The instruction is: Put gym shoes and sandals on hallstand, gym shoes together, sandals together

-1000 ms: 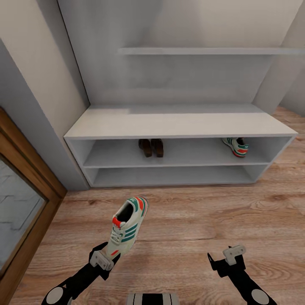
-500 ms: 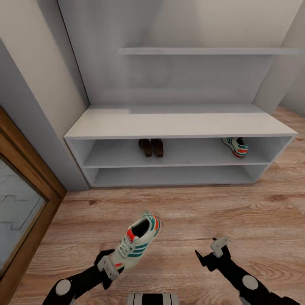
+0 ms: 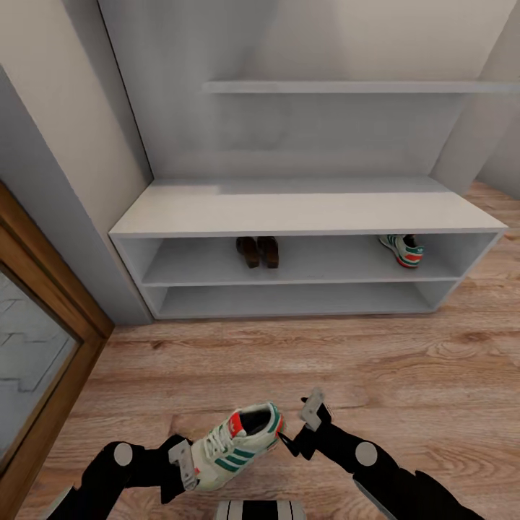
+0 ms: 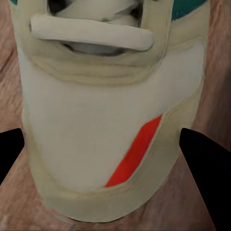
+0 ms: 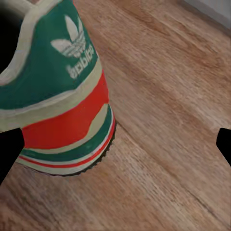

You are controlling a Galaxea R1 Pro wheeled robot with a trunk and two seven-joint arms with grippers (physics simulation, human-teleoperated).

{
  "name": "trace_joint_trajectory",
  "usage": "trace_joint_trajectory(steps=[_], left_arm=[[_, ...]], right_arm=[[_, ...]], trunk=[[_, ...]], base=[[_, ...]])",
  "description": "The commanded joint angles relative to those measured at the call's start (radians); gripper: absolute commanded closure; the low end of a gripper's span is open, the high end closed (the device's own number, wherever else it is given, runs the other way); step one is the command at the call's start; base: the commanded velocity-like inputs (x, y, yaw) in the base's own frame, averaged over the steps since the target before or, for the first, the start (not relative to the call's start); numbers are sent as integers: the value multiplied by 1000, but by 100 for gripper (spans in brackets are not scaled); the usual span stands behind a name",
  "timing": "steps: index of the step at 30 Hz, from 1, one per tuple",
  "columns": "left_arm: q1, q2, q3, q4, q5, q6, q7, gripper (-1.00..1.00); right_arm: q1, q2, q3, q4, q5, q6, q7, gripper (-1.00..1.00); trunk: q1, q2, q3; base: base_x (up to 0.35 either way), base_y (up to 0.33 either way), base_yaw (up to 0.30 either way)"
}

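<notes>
We see our left gripper point(image 3: 189, 466) closed on the toe of a gym shoe point(image 3: 235, 445), its black fingers point(image 4: 207, 168) sitting on either side of the cream toe cap with its red-orange patch; the shoe stretches away from those fingers, heel end farthest from them, above the corridor floor point(image 3: 404, 368). Our right gripper point(image 3: 300, 426) sits just beside that heel; its fingers point(image 5: 9, 149) are spread wide, with the green and red heel patch near one finger and bare planks between the shoe and the other finger; they grip nothing, and we cannot tell whether a finger touches the heel. Well beyond both sets of fingers stands the hallstand point(image 3: 303, 213) against the wall; in its upper compartment the two sandals point(image 3: 258, 251) lie side by side, toward our left arm's side, and a second gym shoe point(image 3: 402, 250) lies toward the end on our right arm's side, well apart from the sandals; a thin wall shelf point(image 3: 347, 87) hangs above the unit.
</notes>
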State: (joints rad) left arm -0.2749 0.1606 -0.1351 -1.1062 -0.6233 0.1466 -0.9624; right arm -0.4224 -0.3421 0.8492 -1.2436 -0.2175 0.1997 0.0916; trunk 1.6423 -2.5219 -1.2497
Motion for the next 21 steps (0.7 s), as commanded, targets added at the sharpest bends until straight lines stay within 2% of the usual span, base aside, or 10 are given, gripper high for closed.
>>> trace_joint_trajectory(steps=[1,3,4,6,8,10,11,15,16,21], left_arm=[[-3,0,0,0,-23,11,-12,100],[-7,0,-2,-1,-57,31,-29,100],[-7,0,-2,-1,-57,31,-29,100],[-10,2,-3,-2,-82,46,-41,100],[-11,4,-3,-2,-92,52,-45,100],[-13,8,-3,-2,-108,60,-58,100],[-13,8,-3,-2,-108,60,-58,100],[-16,31,-3,-6,-127,66,-103,100],[-16,31,-3,-6,-127,66,-103,100],[-15,63,-4,-40,-135,69,-136,100]], right_arm=[[-3,7,1,-1,8,4,16,-100],[-7,16,1,-1,21,8,59,-100],[-7,16,1,-1,21,8,59,-100],[-10,18,-1,-2,29,11,114,-100],[-11,16,-6,-4,31,11,142,-100],[-12,2,-25,-5,35,12,195,-100],[-12,2,-25,-5,35,12,195,-100],[-13,-32,-67,-2,41,-1,283,-100],[-13,-32,-67,-2,41,-1,283,-100],[-14,-62,-93,2,42,-15,339,-100]], trunk=[[0,0,0],[0,0,0],[0,0,0],[0,0,0],[0,0,0],[0,0,0],[0,0,0],[0,0,0],[0,0,0],[0,0,0]], base=[[0,0,0],[0,0,0],[0,0,0],[0,0,0],[0,0,0],[0,0,0],[0,0,0],[0,0,0],[0,0,0],[0,0,0]])
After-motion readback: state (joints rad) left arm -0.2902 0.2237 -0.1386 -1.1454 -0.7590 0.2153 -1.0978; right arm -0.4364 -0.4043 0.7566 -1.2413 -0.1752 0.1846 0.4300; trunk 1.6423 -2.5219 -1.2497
